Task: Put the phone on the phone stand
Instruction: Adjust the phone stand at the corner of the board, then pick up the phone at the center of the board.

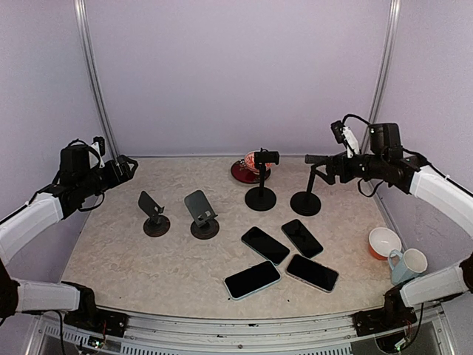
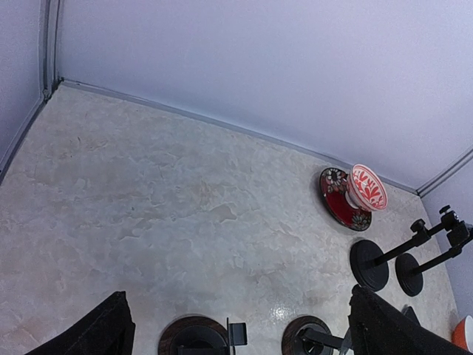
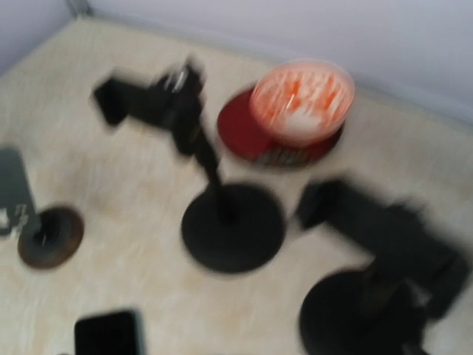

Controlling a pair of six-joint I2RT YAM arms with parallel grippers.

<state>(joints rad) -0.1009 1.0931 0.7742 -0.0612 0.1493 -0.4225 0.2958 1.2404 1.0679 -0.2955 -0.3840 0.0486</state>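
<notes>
my left gripper [image 1: 126,167] gapes empty; my right gripper [image 1: 319,161] i cannot tell, and it could topple the tall stand [image 1: 305,201].

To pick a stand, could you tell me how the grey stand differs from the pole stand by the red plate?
The grey stand is low, the pole stand tall. The grey stand has a broad tilted plate; the pole stand a small head on a thin rod. Both have round dark bases and stand empty.
</notes>
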